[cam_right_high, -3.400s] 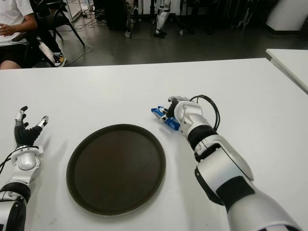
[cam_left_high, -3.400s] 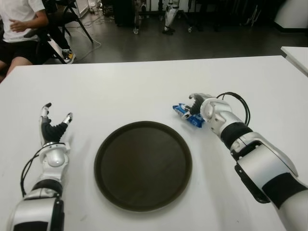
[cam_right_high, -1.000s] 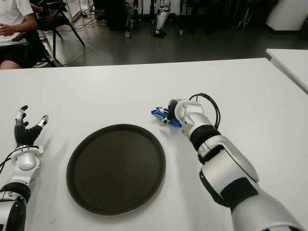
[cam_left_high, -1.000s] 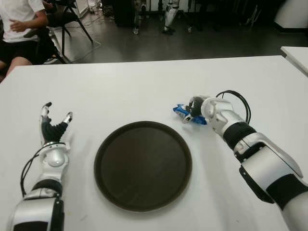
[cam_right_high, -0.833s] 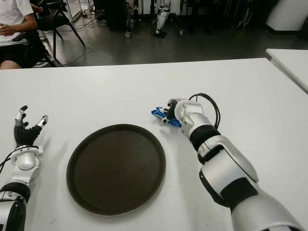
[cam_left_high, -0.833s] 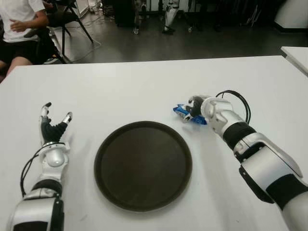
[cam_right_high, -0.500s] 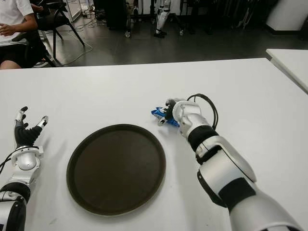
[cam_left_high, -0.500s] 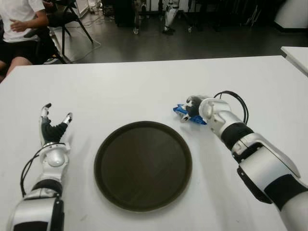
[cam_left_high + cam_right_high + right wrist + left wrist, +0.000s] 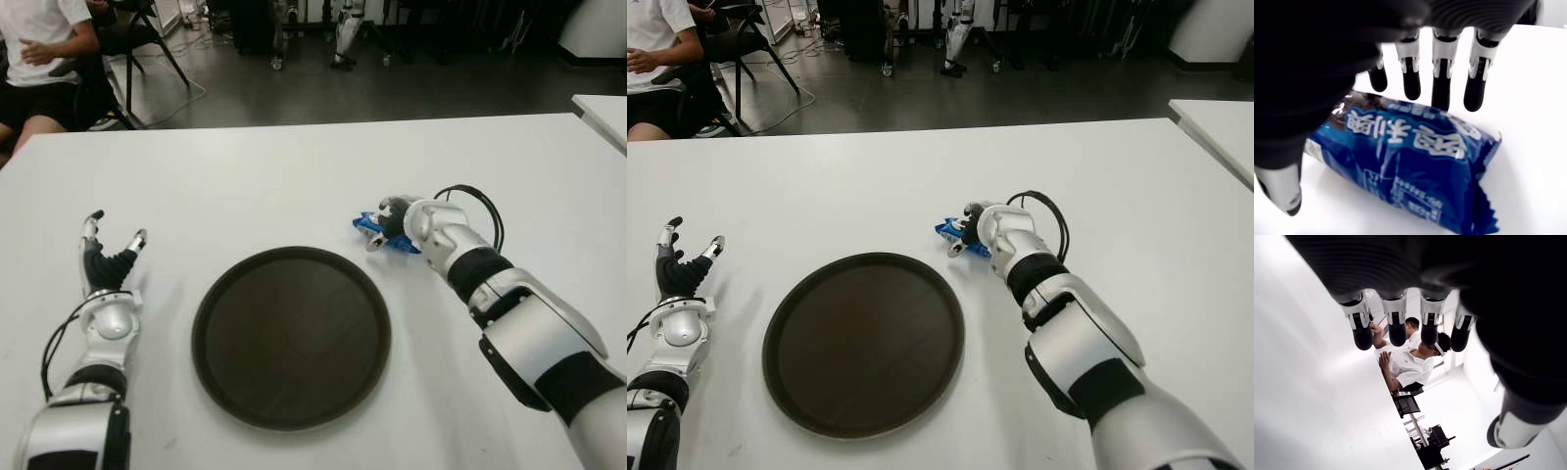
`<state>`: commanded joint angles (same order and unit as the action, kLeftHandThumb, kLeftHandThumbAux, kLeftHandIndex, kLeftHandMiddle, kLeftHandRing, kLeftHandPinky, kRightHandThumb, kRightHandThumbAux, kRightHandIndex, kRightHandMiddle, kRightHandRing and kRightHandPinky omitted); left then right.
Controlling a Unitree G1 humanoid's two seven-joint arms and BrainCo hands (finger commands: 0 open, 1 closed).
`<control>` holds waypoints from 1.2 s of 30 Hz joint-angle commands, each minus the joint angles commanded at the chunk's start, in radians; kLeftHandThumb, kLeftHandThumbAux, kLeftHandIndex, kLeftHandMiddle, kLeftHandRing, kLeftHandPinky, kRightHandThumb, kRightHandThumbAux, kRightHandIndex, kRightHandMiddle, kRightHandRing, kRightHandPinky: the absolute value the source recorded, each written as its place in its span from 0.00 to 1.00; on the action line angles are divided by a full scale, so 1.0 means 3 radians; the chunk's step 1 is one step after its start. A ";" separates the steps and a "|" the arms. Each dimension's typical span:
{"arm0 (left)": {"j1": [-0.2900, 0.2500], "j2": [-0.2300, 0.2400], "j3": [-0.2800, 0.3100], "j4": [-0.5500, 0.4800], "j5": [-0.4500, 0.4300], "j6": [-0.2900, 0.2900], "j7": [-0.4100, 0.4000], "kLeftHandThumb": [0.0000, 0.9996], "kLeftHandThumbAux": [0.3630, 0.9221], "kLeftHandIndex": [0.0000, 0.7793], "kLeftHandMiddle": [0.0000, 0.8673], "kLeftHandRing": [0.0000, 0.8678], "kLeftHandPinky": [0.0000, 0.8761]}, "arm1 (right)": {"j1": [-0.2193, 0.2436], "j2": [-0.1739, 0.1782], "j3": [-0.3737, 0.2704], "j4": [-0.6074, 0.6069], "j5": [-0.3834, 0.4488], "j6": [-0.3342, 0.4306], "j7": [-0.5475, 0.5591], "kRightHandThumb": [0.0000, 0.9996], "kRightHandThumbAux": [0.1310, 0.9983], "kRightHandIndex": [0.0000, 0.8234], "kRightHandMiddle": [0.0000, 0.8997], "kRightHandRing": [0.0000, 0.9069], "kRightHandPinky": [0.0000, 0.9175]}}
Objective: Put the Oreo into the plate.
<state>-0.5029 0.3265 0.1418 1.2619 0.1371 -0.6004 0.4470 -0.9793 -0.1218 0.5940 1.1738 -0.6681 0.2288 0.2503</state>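
Plate point(image 9: 291, 336) is nearest, round, dark, at counter point(image 9: 245, 186) centre-front, nothing in it.

Left hand point(image 9: 106, 264) shows at 9 o'clock of the plate, well apart from it. Left wrist view: 4 fingers point(image 9: 1396, 328) straight and spread, thumb off to one side, nothing held. That view also catches people in white shirts point(image 9: 1408, 367) beyond the counter edge; the eye views show only 1 seated person point(image 9: 39, 59) at far left.

Oreo point(image 9: 1405, 152), a blue sealed pack, lies on the counter at about 1 o'clock of the plate, just outside the rim, not in it. Right hand point(image 9: 397, 223) is over it. Eye views show the hand covering most of the pack point(image 9: 955, 235); right wrist view shows fingertips point(image 9: 1440, 95) extended above the wrapper, thumb on the other side, hand apart, not clamped on it.
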 joint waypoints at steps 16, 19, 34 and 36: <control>0.0000 -0.0011 0.0036 0.0000 -0.0058 0.0012 -0.0067 0.00 0.56 0.02 0.02 0.00 0.00 | 0.0015 0.0015 -0.0029 0.0139 0.0011 -0.0060 -0.0082 0.00 0.59 0.21 0.21 0.24 0.30; 0.0002 -0.0004 0.0029 -0.0003 -0.0050 0.0015 -0.0072 0.00 0.58 0.02 0.02 0.00 0.00 | 0.0012 0.0019 -0.0035 0.0156 0.0011 -0.0059 -0.0093 0.00 0.60 0.20 0.21 0.23 0.27; 0.0011 -0.0001 -0.0008 -0.0022 -0.0005 -0.0002 0.0002 0.00 0.57 0.02 0.01 0.00 0.00 | 0.0062 -0.0014 -0.0063 0.0161 0.0019 -0.0024 -0.0124 0.00 0.62 0.25 0.28 0.30 0.29; 0.0011 0.0001 -0.0009 -0.0024 -0.0007 -0.0010 -0.0003 0.00 0.58 0.02 0.01 0.00 0.00 | 0.0073 -0.0019 -0.0057 0.0178 0.0010 -0.0004 -0.0139 0.00 0.61 0.26 0.28 0.30 0.28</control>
<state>-0.4996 0.3268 0.1390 1.2548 0.1352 -0.6032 0.4462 -0.9575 -0.1276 0.5770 1.2270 -0.6652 0.2276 0.2085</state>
